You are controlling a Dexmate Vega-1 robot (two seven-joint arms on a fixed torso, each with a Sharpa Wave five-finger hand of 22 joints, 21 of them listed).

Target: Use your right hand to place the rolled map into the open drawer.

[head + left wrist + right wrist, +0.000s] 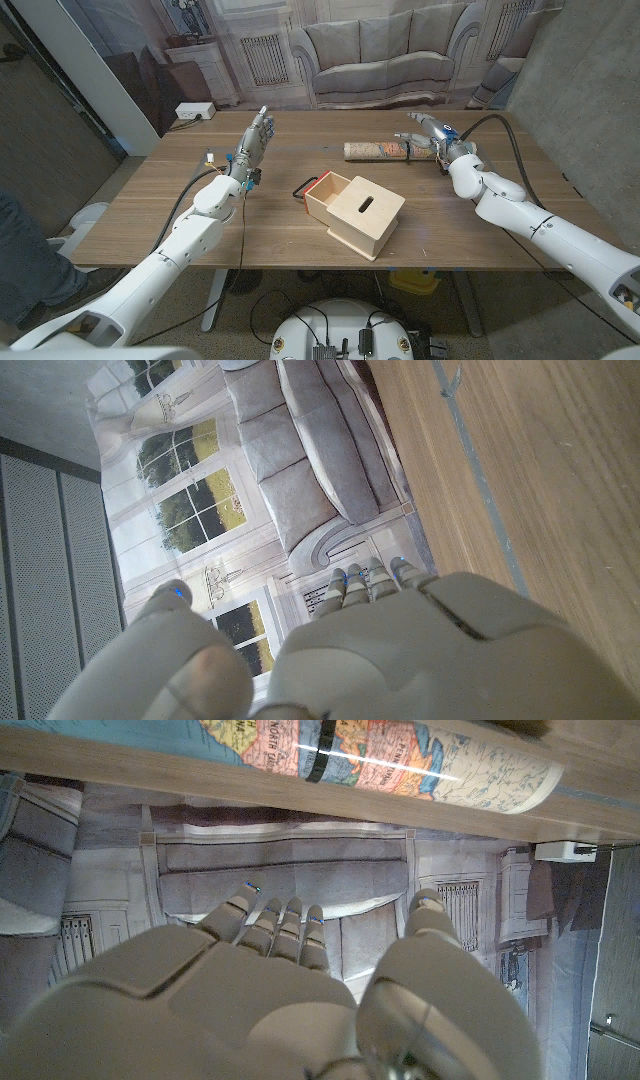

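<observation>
**Map lies crosswise at the far side**

Head view: the rolled map (378,150) lies on the table (480,225), long axis left to right, behind the open drawer (325,196) of the wooden box (366,212). The right hand (430,134) is at its right end, fingers spread; grip unclear. The left hand (253,143) holds nothing, fingers apart.

Right wrist view: the map (400,760) lies below the spread fingers (275,925).

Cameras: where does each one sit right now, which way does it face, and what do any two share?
Head view: on the robot's head, looking down at the table, wooden box, rolled map; both arms, left hand, right hand.
Left wrist view: along the left hand's palm side toward the sofa backdrop.
Right wrist view: along the right hand's palm side toward the sofa backdrop, the map at the picture's top.
Shared: head and right wrist see the map.
</observation>
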